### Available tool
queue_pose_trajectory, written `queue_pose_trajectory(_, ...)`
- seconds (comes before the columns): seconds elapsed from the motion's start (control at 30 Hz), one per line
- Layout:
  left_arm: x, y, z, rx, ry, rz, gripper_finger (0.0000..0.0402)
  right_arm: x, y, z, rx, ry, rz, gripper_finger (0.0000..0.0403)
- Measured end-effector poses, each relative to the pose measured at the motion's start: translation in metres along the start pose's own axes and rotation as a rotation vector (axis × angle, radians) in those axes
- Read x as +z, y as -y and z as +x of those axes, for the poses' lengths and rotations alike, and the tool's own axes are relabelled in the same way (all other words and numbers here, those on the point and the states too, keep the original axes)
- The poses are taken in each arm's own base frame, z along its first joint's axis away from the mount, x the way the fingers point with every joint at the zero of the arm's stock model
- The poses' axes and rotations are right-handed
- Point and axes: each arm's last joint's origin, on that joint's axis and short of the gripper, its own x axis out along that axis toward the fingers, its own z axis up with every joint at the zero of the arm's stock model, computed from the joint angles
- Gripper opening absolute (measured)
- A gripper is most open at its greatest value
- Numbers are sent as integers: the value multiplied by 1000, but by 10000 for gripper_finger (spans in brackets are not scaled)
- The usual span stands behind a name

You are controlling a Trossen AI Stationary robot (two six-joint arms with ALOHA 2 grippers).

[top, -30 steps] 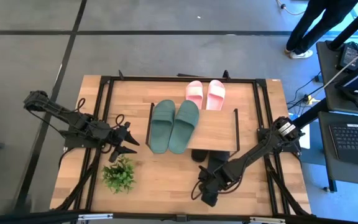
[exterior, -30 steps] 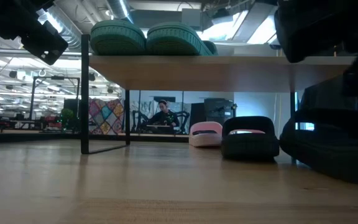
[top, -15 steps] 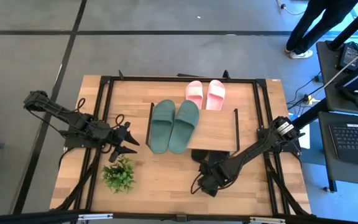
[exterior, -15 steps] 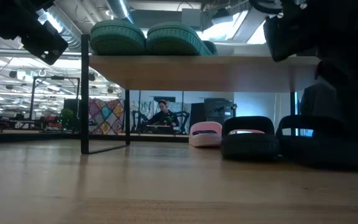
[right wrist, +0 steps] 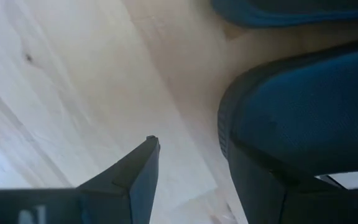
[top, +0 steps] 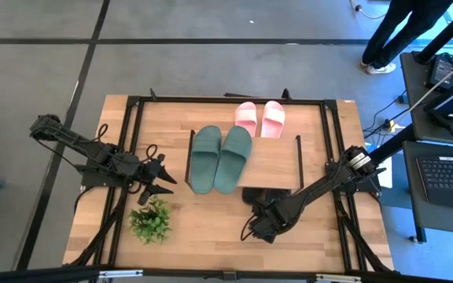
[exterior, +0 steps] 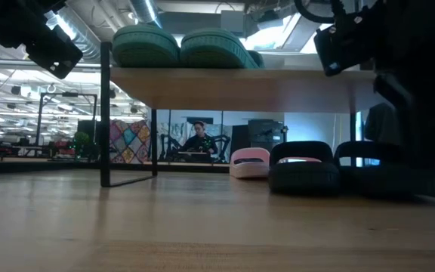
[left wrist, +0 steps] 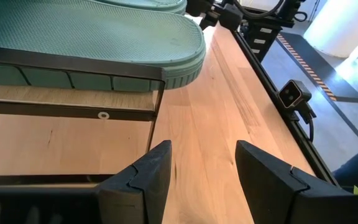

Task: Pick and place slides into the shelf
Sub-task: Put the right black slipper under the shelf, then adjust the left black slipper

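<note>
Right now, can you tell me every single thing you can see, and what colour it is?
green slides: two, dull green, side by side on top of the shelf
pink slides: two, pale pink, on the table at the shelf's far side
black slides: two, black, on the table under the shelf
shelf: one, light wood top, black legs, mid-table
potted plant: one, green, near the table's front left
table: one, light wood
people: two, one far off in the room behind, one standing near the desk at the right
left gripper: dark, fingers open, left of the shelf above the plant
right gripper: dark, low by the shelf's front, beside a black slide
</note>
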Motion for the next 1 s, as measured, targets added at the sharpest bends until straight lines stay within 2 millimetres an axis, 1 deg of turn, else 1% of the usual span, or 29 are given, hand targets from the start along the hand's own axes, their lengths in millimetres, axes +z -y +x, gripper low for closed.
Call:
queue_pose_trajectory(0.57, 0, 0, 0, 0, 0, 0, 170, 0, 2, -1, -34, 16, -2, 191)
queue_pose_trajectory(0.63, 0, 0, 0, 0, 0, 0, 170, 0, 1, -4, -28, 24, -4, 191)
queue_pose_trajectory(0.83, 0, 0, 0, 0, 0, 0, 170, 7, -14, -32, 9, 136, -41, 190)
queue_pose_trajectory(1.0, 0, 0, 0, 0, 0, -1, 170, 16, -24, -58, 85, 212, -28, 190)
